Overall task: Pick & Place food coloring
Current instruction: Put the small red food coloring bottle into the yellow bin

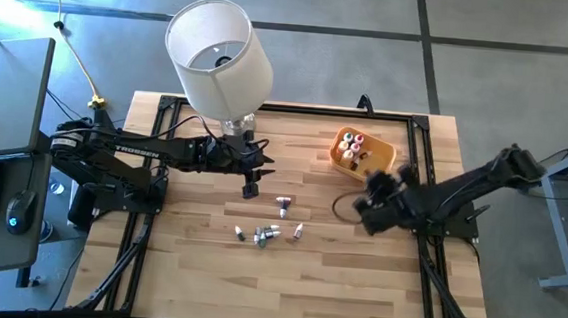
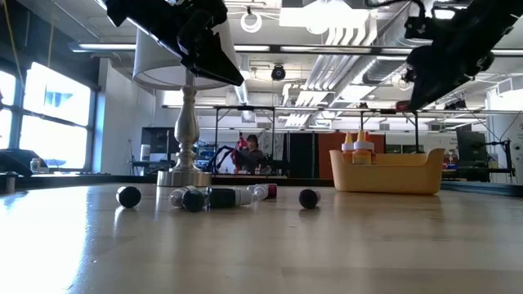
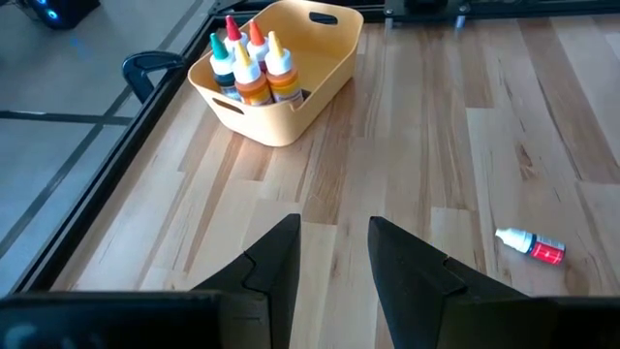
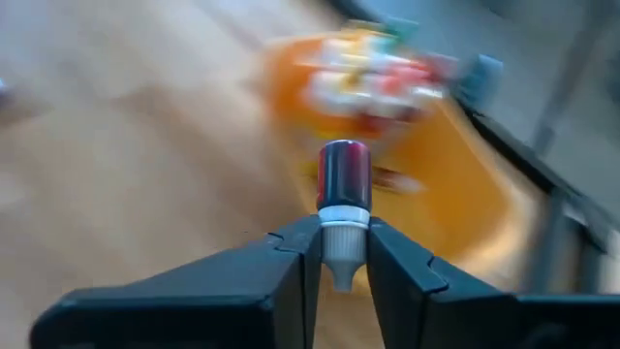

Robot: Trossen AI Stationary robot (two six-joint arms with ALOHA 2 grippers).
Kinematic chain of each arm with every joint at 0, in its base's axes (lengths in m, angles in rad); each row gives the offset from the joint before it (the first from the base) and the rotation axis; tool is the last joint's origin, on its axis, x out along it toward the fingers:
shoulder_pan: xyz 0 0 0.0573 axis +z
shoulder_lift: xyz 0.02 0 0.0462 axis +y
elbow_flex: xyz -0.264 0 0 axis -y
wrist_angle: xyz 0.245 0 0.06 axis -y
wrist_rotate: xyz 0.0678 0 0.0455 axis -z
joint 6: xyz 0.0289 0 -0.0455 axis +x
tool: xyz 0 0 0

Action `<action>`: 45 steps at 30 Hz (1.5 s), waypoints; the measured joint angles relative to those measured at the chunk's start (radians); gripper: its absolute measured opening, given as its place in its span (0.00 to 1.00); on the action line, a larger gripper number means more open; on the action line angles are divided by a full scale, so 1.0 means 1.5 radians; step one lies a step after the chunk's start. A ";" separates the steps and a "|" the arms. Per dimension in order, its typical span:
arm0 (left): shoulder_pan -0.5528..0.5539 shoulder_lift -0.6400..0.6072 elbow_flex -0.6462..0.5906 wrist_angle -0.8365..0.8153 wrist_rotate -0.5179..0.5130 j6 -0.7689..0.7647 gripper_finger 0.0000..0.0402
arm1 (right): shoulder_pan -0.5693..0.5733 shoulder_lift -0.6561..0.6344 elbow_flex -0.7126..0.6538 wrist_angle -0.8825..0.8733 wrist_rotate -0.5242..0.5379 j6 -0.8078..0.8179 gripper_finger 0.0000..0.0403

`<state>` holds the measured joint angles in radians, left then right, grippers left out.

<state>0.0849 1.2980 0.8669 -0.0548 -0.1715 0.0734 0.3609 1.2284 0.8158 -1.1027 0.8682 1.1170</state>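
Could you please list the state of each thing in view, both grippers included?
right gripper: shut on a red bottle, raised beside the bin.
red bottle: held by its cap end.
left gripper: open, empty, above the table.
orange bin: upright, holding several standing bottles.
loose bottles: lying on the table.
lamp: standing at the table's far edge.

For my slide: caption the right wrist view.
Right gripper shut on a dark red dropper bottle, orange bin ahead.
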 joint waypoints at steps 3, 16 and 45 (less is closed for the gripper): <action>0.000 0.000 0.000 0.001 0.000 0.000 0.30 | -0.066 -0.018 0.000 -0.067 -0.005 0.014 0.17; 0.000 0.000 0.000 0.001 0.000 0.000 0.30 | -0.315 -0.014 -0.001 0.013 -0.090 -0.201 0.21; 0.000 0.000 0.000 -0.004 -0.001 0.000 0.30 | -0.394 -0.014 -0.193 0.465 -0.089 -0.466 0.20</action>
<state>0.0849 1.2980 0.8669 -0.0605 -0.1722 0.0732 -0.2298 1.2072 0.5270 -0.4047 0.7350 0.4185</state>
